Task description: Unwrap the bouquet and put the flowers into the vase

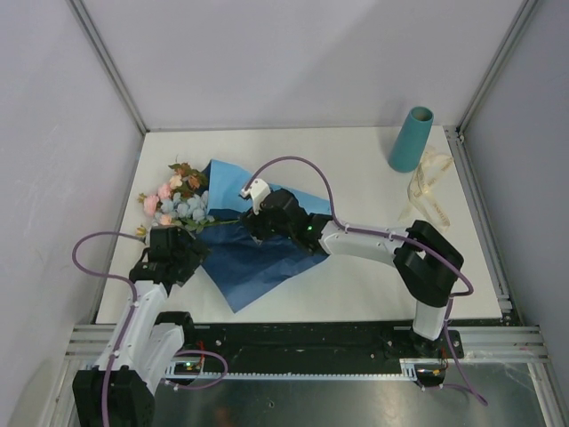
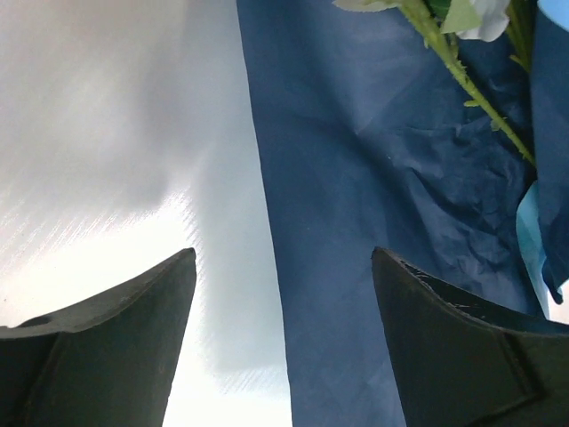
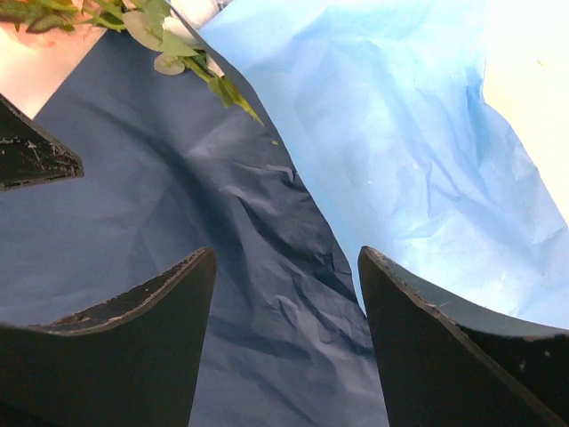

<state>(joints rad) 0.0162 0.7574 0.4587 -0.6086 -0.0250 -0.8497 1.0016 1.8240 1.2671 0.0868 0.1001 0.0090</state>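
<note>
White worktop (image 1: 356,169) carries everything. At its left edge lies the bunch of artificial flowers (image 1: 180,201): pink roses, pale blue blossoms and rust-brown blooms. Their heads point left and their thin green stems (image 2: 462,76) run right onto the sheet of blue tissue paper (image 1: 253,258).

Just in front of the blooms, the left pincer (image 2: 284,258) hovers over the near-left edge of that sheet. Its two black fingers (image 2: 124,311) are spread wide and released, with nothing between them. One hangs over bare worktop, the other over dark blue paper.

The tissue lies opened out and crumpled, dark side up across the middle. A light blue part is turned over on its far right side.

The right pincer (image 3: 286,258) hangs over the centre of the sheet, above the line where dark blue meets light blue. It is also released, and its fingers (image 3: 142,338) are apart and grasp nothing.

Further right, well apart from the paper, the tall slim teal-green vase (image 1: 411,140) stands at the far right corner with its round mouth up. The cream ribbon (image 1: 432,184) lies loose just beside it, near the right edge.
</note>
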